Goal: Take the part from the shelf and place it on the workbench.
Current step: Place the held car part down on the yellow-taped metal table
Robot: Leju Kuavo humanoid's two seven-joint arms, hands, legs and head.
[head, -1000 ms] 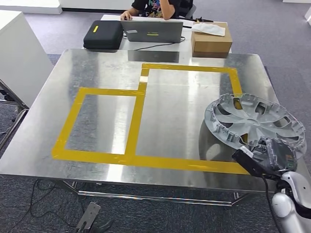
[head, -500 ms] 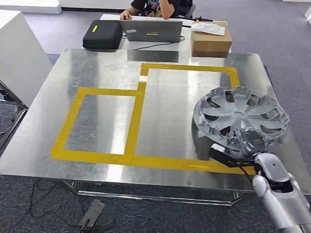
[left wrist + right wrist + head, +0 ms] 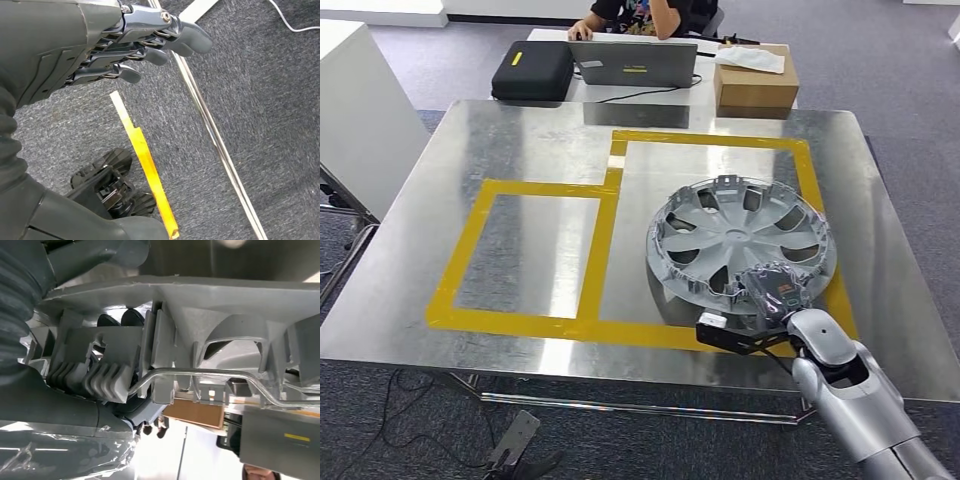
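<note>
I had the hubcap (image 3: 743, 240) by its near rim, my right hand (image 3: 773, 292) clamped on the edge, its fingers (image 3: 113, 320) hooked into the ribbed back by the wire retaining ring (image 3: 211, 374). It hung tilted over the counter (image 3: 531, 130), inside the larger rectangle of yellow tape (image 3: 599, 240). To set it down well, I judged I should level it, lower it flat onto the steel, then release. It was silver-grey moulded plastic, round, spoked; the counter brushed and glossy. My left hand (image 3: 94, 45) hung over carpet, fingers apart, holding nothing.
</note>
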